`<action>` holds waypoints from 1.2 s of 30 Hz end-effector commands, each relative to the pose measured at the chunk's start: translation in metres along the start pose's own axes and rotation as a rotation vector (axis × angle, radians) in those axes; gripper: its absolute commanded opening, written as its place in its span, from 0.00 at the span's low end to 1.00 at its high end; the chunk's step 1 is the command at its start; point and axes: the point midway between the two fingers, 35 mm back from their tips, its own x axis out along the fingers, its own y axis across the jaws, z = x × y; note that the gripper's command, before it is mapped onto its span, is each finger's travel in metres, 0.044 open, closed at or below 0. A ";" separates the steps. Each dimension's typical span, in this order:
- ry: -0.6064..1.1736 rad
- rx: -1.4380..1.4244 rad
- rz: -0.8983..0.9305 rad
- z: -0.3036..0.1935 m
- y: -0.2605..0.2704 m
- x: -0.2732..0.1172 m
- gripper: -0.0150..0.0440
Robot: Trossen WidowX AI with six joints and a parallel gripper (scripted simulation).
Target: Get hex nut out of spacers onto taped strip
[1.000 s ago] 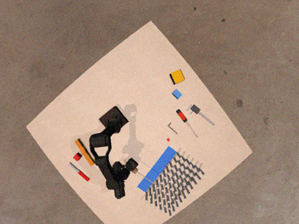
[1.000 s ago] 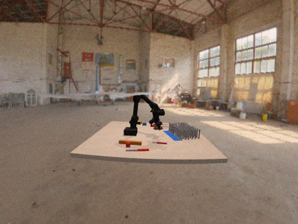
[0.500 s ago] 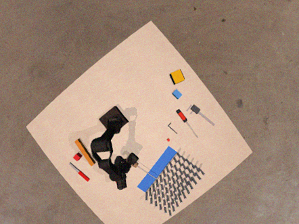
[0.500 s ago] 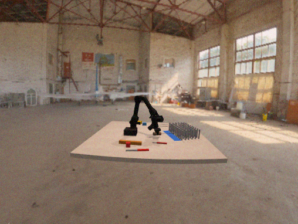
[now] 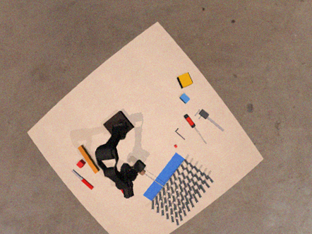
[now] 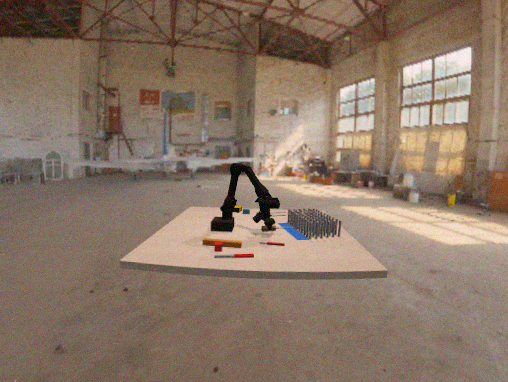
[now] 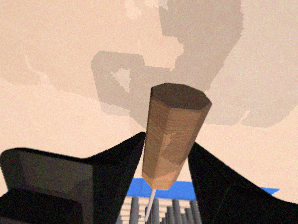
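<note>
My gripper (image 5: 142, 172) (image 6: 268, 228) (image 7: 166, 140) is shut on the wooden handle (image 7: 175, 125) of a thin-shafted tool. The shaft (image 7: 150, 205) points away from the hand toward the spacers. In the top view it reaches across the blue taped strip (image 5: 172, 165) (image 6: 293, 231) (image 7: 135, 188) to about the near edge of the field; its tip and exact height cannot be made out. The metal spacers (image 5: 184, 192) (image 6: 315, 223) (image 7: 176, 214) stand in dense rows behind the strip. The hex nut cannot be made out in any view.
An orange bar (image 5: 88, 159) (image 6: 222, 243), a red cube (image 5: 81, 163) (image 6: 218, 246) and a red-handled tool (image 5: 87, 184) (image 6: 244, 255) lie near the arm. Another red-handled tool (image 6: 276, 244) lies partly under it. A screwdriver (image 5: 189, 121), hex key (image 5: 180, 135) and caliper (image 5: 204, 114) lie beyond the strip's far end.
</note>
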 end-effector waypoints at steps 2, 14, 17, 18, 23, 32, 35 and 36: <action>0.002 0.000 0.005 -0.006 0.002 0.002 0.25; 0.002 0.000 0.004 -0.016 0.002 0.004 0.25; 0.002 0.000 0.004 -0.018 0.002 0.005 0.25; 0.003 0.000 0.004 -0.019 0.002 0.005 0.25; 0.003 0.000 0.004 -0.023 0.002 0.006 0.25; 0.003 0.000 0.004 -0.030 0.002 0.008 0.25; 0.004 0.000 0.004 -0.032 0.002 0.008 0.25; 0.004 0.000 0.004 -0.033 0.002 0.008 0.25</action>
